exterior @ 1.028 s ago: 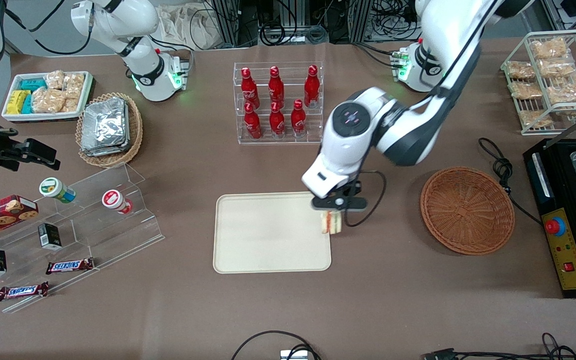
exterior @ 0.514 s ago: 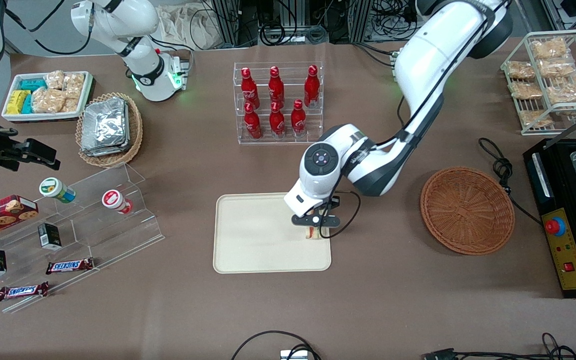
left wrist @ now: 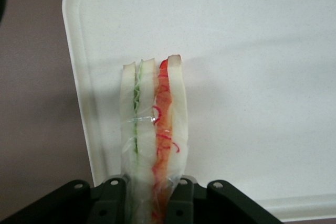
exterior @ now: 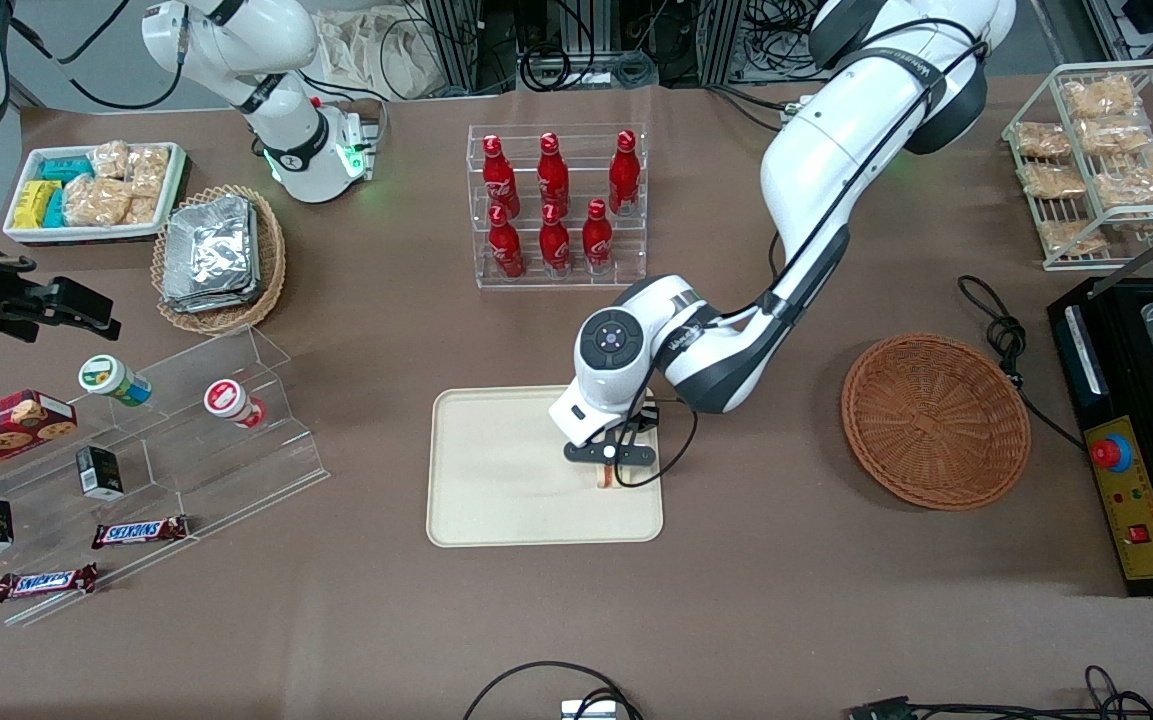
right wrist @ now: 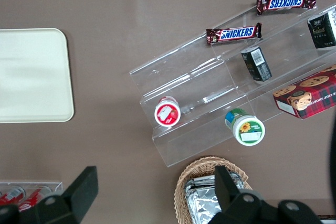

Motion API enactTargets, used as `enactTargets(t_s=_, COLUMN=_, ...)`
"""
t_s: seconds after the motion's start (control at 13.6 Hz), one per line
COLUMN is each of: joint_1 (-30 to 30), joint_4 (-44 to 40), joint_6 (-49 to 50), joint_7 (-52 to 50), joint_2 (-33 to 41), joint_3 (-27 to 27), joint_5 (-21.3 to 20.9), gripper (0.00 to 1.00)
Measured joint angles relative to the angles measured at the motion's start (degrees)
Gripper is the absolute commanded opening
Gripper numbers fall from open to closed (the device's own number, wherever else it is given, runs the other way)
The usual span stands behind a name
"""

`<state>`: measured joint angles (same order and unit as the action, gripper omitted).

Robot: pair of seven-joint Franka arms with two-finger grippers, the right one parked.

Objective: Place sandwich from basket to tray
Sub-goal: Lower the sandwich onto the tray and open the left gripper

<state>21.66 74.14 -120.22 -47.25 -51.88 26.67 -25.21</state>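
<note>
My left gripper (exterior: 608, 470) is shut on the sandwich (left wrist: 153, 135), a wrapped wedge of white bread with green and red-orange filling, and holds it low over the cream-white tray (exterior: 496, 500), near the tray's end toward the working arm. In the front view only a sliver of the sandwich (exterior: 604, 478) shows under the gripper. The wrist view shows the tray (left wrist: 252, 51) under the sandwich and my gripper (left wrist: 151, 203) clamped on its wrapped base. The reddish-brown wicker basket (exterior: 934, 420) sits empty toward the working arm's end of the table.
A clear rack of red bottles (exterior: 556, 205) stands farther from the front camera than the tray. A clear stepped shelf (exterior: 186, 420) with cups and snack bars lies toward the parked arm's end. A black machine (exterior: 1136, 420) and a wire rack of snacks (exterior: 1096, 160) are near the basket.
My left gripper has carried the sandwich from just off the tray's edge to over the tray, and has come lower.
</note>
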Motion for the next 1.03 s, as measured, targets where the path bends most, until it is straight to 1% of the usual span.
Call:
enactTargets(t_s=0.15, joint_1=0.0, joint_4=-0.1, joint_6=-0.15, joint_7=-0.41, joint_2=-0.5, joint_3=0.0, joint_5=-0.98, gripper=0.21)
enactTargets(t_s=0.37, joint_1=0.01, joint_4=-0.1, joint_6=-1.07, joint_7=-1.49, joint_2=-1.05, joint_3=0.0, joint_5=-1.61, gripper=0.46)
enactTargets(t_s=0.44, joint_1=0.01, joint_4=-0.1, joint_6=-1.92, joint_7=-1.93, joint_2=-1.27, joint_3=0.0, joint_5=-1.77, gripper=0.63)
enactTargets(t_s=0.51, joint_1=0.04, joint_4=-0.1, joint_6=-2.52, joint_7=-2.59, joint_2=-1.4, joint_3=0.0, joint_5=-2.04, gripper=0.99)
enactTargets(t_s=0.81, joint_1=0.32, joint_4=-0.1, joint_6=-3.98, joint_7=-6.73, joint_2=-2.03, joint_3=0.0, joint_5=-5.23, gripper=1.0)
enactTargets(t_s=1.03, joint_1=0.47, joint_4=-0.41, joint_6=-4.14, joint_7=-9.5, joint_2=-2.0, joint_3=0.04, joint_5=-6.07, gripper=1.0)
